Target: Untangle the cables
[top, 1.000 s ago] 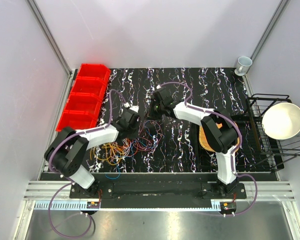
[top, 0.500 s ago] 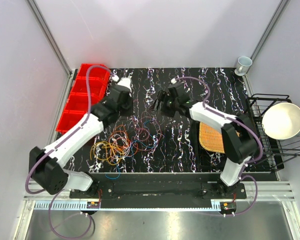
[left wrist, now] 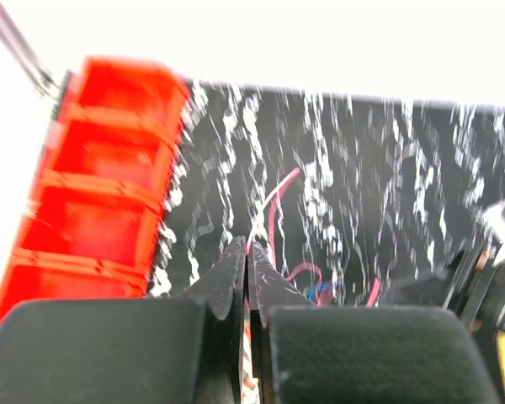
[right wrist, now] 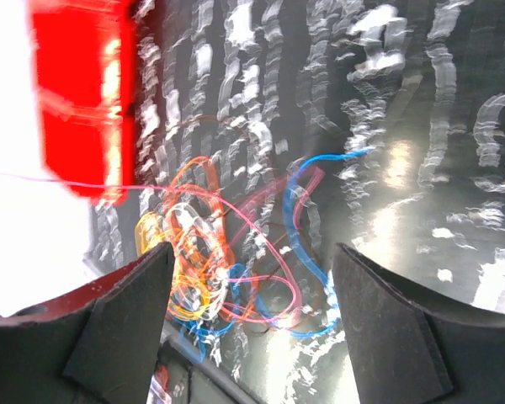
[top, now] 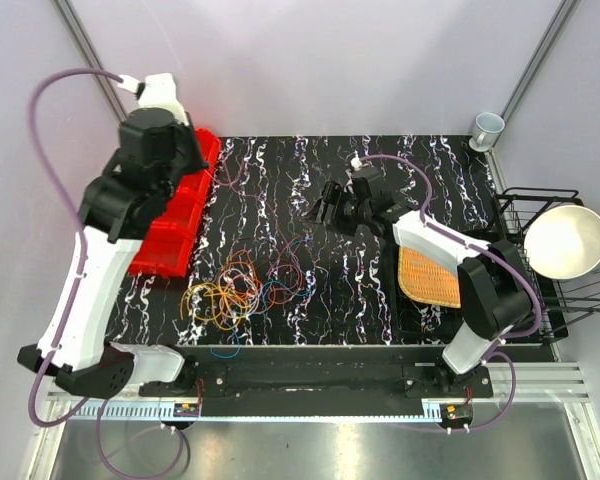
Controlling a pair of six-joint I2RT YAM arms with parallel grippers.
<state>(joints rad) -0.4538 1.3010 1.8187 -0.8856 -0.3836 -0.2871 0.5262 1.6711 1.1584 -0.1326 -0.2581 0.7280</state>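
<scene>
The left pincer (top: 192, 158) hangs high, its fingers (left wrist: 227, 273) pressed together on a thin pink-red cable (left wrist: 273, 198). This cable leaves the tips and runs down ahead of them toward the heap. Beneath this pincer and to its left sits a row of red bins (top: 160, 245). The cables (top: 242, 290) lie in a loose tangle of orange, yellow, red and blue loops on the black marbled table (top: 360, 300). They are well below the left pincer and off to the left of the right one, nearer the arm bases. The right pincer (top: 325, 205) stands spread, with nothing between its fingers (right wrist: 126, 324). The tangle shows through the gap ahead of it, clear of both fingers. Behind the right pincer, beside its arm, lies a woven orange mat (top: 425, 278).
</scene>
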